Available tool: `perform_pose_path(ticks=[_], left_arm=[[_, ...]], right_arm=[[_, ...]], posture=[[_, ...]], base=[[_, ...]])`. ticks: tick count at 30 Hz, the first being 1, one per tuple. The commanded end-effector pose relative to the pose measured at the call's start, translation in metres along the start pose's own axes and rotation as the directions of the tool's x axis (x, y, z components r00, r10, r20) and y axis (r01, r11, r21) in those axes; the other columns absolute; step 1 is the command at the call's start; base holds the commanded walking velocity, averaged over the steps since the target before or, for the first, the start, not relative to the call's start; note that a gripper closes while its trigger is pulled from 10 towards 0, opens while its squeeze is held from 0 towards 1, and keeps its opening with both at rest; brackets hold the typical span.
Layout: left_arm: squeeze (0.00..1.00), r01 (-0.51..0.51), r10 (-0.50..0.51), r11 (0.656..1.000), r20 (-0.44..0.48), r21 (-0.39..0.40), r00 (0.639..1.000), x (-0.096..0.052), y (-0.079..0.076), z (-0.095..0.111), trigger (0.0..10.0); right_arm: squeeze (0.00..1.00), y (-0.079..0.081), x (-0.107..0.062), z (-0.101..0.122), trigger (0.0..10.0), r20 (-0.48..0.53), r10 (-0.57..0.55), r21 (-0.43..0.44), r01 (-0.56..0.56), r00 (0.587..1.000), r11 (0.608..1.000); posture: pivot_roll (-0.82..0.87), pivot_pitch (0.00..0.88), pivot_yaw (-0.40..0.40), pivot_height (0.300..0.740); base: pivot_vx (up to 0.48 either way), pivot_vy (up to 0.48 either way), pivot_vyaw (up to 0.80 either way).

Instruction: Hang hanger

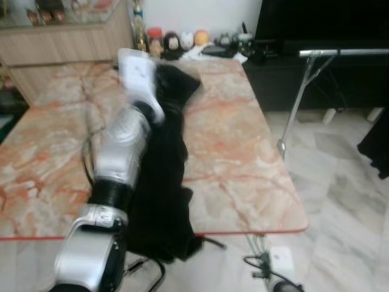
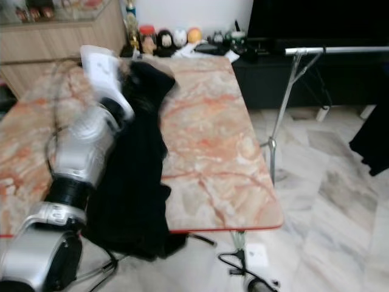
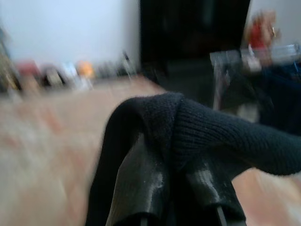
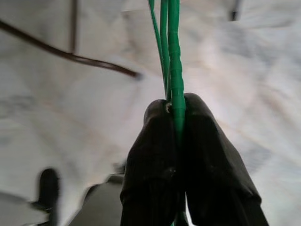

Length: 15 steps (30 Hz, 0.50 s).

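A long black knitted garment point(image 1: 164, 182) lies along the marble-patterned table point(image 1: 243, 152) and hangs over its near edge. My left arm reaches across the table, and its white wrist point(image 1: 138, 73) meets the garment's far end. In the left wrist view my left gripper point(image 3: 176, 162) is shut on a fold of the garment point(image 3: 211, 132), which drapes over both fingers. In the right wrist view my right gripper point(image 4: 176, 106) is shut on a thin green hanger point(image 4: 171, 47), held over the pale marble floor.
A metal clothes rail point(image 1: 340, 53) on thin legs stands right of the table. Small figurines and bottles point(image 1: 176, 41) line the table's far edge. A dark cloth point(image 1: 377, 143) hangs at the right edge. A cable runs along my right wrist by the table's near corner.
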<state>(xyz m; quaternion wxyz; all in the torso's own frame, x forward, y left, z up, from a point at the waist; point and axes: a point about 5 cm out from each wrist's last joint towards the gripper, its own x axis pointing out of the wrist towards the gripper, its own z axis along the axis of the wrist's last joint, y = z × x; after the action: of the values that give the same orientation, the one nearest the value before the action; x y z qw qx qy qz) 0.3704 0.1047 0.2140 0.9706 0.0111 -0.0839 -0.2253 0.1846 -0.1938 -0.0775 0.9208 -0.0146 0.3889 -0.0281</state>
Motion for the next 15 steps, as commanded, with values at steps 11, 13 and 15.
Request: perform_pose_path(ticks=[11, 13, 15], left_arm=[[0.41, 0.031, -0.025, 0.999, -0.227, 0.022, 0.974, -0.058, 0.002, -0.042, 10.0], [1.00, 0.023, -0.021, 1.000, -0.241, 0.007, 0.970, -0.063, -0.004, -0.046, 10.0], [1.00, 0.031, -0.029, 1.000, -0.244, 0.004, 0.969, -0.065, -0.009, -0.049, 10.0]], right_arm=[[0.00, 0.007, 0.000, 0.000, 10.0, 0.000, 0.018, 0.005, -0.018, 1.000, 1.000], [0.00, 0.007, 0.000, 0.000, 10.0, 0.002, 0.016, 0.008, -0.016, 1.000, 1.000], [0.00, 0.006, 0.000, 0.000, 10.0, 0.002, 0.015, 0.008, -0.015, 1.000, 1.000]], posture=[[0.01, 0.000, -0.023, 0.740], [0.00, 0.000, -0.021, 0.740], [0.00, 0.000, -0.021, 0.740]], base=[[0.000, 0.000, 0.00], [0.000, 0.000, 0.00], [0.000, 0.000, 0.00]])
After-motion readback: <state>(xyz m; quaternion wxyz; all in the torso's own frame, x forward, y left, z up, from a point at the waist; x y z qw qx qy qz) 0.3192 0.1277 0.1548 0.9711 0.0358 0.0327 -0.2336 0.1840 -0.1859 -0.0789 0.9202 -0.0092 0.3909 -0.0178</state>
